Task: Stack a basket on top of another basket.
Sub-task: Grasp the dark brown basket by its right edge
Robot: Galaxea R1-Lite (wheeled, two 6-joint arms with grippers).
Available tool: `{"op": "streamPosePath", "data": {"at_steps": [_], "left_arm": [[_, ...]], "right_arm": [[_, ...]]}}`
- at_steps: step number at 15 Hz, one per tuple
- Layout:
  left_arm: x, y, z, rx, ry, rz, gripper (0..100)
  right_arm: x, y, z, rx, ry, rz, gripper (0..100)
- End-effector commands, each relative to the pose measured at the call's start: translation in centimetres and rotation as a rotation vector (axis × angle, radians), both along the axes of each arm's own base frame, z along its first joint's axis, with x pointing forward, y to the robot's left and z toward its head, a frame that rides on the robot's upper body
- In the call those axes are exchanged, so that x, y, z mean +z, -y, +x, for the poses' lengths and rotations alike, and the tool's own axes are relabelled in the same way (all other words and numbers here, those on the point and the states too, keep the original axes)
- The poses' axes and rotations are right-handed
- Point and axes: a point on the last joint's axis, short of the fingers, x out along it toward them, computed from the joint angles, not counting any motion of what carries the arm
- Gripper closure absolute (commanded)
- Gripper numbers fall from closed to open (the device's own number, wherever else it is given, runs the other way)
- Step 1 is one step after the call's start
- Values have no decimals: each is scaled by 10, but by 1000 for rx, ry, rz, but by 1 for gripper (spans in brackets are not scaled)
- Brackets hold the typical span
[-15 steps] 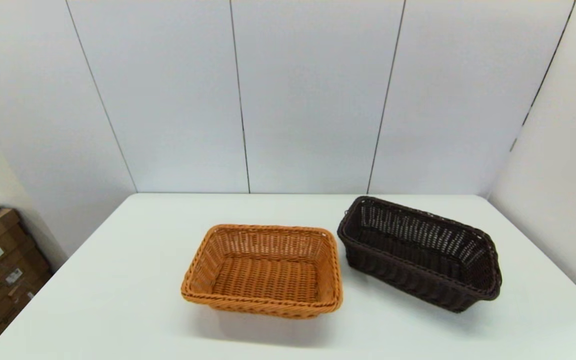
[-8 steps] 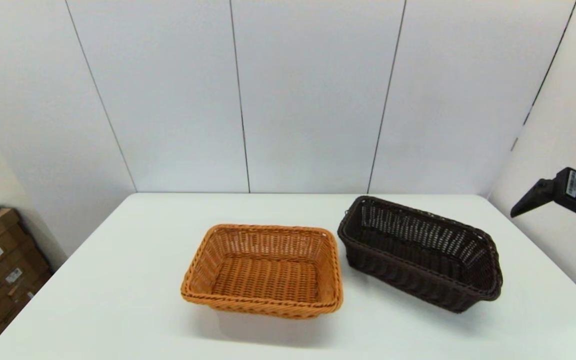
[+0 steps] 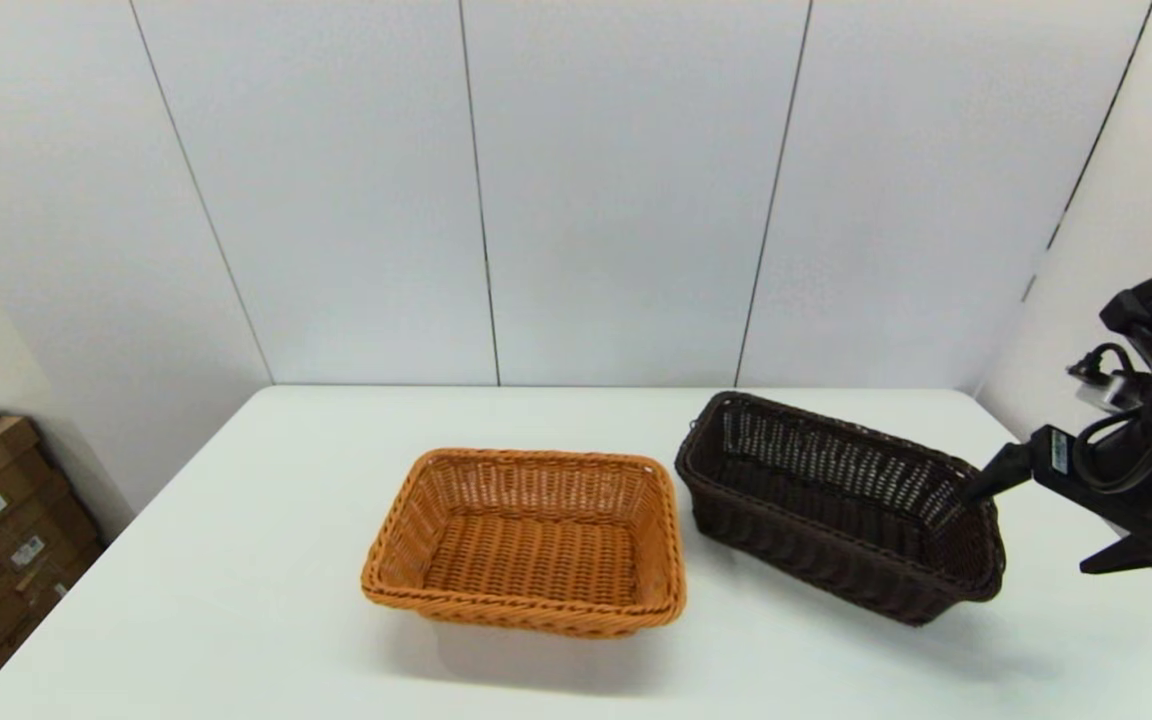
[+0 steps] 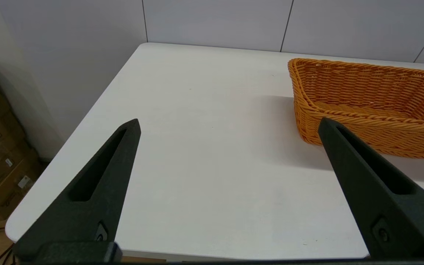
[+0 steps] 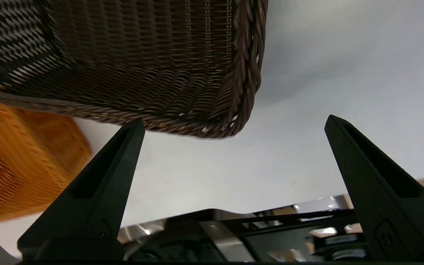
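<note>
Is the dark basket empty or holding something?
Empty: the dark brown basket shows only bare weave inside, with the right gripper open beside it.

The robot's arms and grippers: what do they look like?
The right gripper is matte black with two long, tapering, pointed fingers, each with a slot-shaped recess. Its black arm carries looping black cables and a small white label. The left gripper has matching black wedge fingers.

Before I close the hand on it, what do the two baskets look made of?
The dark brown basket looks like woven wicker or plastic rattan, which one I cannot tell: thin strands, open-weave sides letting light through, a braided rim, slight sheen. The orange-tan basket shows the same weave and braided rim, tighter at the base. The right hand is open beside the dark basket's end.
</note>
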Motion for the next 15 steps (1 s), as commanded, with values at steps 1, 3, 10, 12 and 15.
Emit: {"op": "streamPosePath", "data": {"at_steps": [1,3,10,12,15], "left_arm": [[0,0,0,1,0,-1,0],[0,0,0,1,0,-1,0],[0,0,0,1,0,-1,0],[0,0,0,1,0,-1,0],[0,0,0,1,0,-1,0]], "right_arm": [[-36,15,26,52,-15,15,0],[-55,18,34,101,-50,10,0],[-104,24,60,141,-94,28,0],[-110,24,64,148,-108,31,0],[-111,24,64,148,-111,25,100]]}}
